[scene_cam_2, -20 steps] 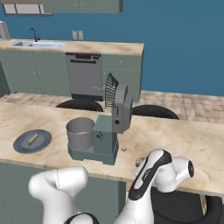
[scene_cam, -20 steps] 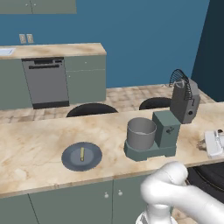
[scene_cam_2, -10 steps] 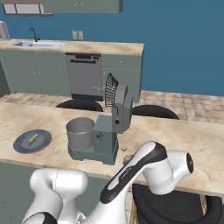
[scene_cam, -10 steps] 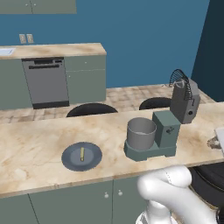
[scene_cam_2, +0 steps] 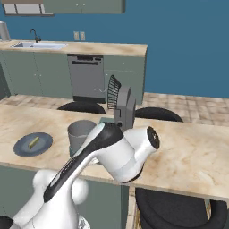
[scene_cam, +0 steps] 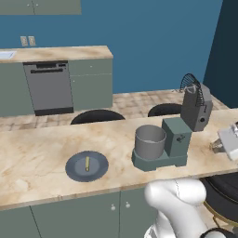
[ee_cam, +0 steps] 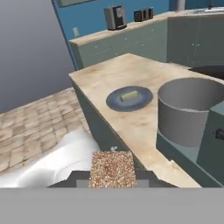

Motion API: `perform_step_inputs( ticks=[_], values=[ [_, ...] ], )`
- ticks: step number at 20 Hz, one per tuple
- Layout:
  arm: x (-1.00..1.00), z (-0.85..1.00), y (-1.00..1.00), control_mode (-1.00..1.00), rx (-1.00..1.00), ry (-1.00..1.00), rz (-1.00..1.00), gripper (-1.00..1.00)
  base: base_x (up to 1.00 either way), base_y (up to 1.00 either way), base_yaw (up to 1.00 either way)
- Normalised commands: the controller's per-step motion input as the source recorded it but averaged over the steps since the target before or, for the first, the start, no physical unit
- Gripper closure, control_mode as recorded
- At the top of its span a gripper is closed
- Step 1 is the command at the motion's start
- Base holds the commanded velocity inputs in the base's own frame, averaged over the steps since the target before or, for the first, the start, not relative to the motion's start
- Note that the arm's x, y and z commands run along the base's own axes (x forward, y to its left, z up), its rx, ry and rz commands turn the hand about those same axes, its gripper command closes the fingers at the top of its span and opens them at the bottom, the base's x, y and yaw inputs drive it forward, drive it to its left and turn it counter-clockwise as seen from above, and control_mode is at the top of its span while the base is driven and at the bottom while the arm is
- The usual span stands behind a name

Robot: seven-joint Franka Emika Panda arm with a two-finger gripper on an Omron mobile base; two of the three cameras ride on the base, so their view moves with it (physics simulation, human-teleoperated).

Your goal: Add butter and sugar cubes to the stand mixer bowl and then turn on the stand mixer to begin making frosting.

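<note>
1. Sitting on the marble counter (scene_cam: 42, 158) were one stand mixer (scene_cam: 179, 135) with its head tilted back, one stand mixer bowl (scene_cam: 150, 141) on its base, and one dark round plate (scene_cam: 86, 166).
2. One butter (scene_cam: 87, 163) stick lay on that plate, well apart from the bowl.
3. One gripper (ee_cam: 113, 175) clenched a single speckled brown cube (ee_cam: 113, 169), seen in the hand view, off the counter's edge beside the bowl (ee_cam: 188, 109).
4. Two black stools (scene_cam: 96, 115) stood behind the counter.
</note>
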Motion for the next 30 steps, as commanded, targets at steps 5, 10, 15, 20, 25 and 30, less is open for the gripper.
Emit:
perform_step_inputs(
  ticks=[5, 10, 15, 20, 25, 30],
  values=[
    [-0.07, 0.56, 1.00, -1.00, -0.10, 0.18, 0.00, 1.00, 0.00, 0.00, 0.00],
    [0.02, 0.36, 0.99, -1.00, -0.15, 0.16, -0.05, 1.00, 0.00, 0.00, 0.00],
    [0.27, 0.17, 0.75, -1.00, -0.18, 0.14, -0.13, 1.00, 0.00, 0.00, 0.00],
    [0.53, 0.07, 0.35, -1.00, -0.17, 0.16, -0.22, 1.00, 0.00, 0.00, 0.00],
    [0.61, 0.00, 0.02, -1.00, -0.17, 0.15, -0.26, 1.00, 0.00, 0.00, 0.00],
    [0.59, -0.02, -0.02, -1.00, -0.18, 0.13, -0.26, 1.00, 0.00, 0.00, 0.00]
  ],
)
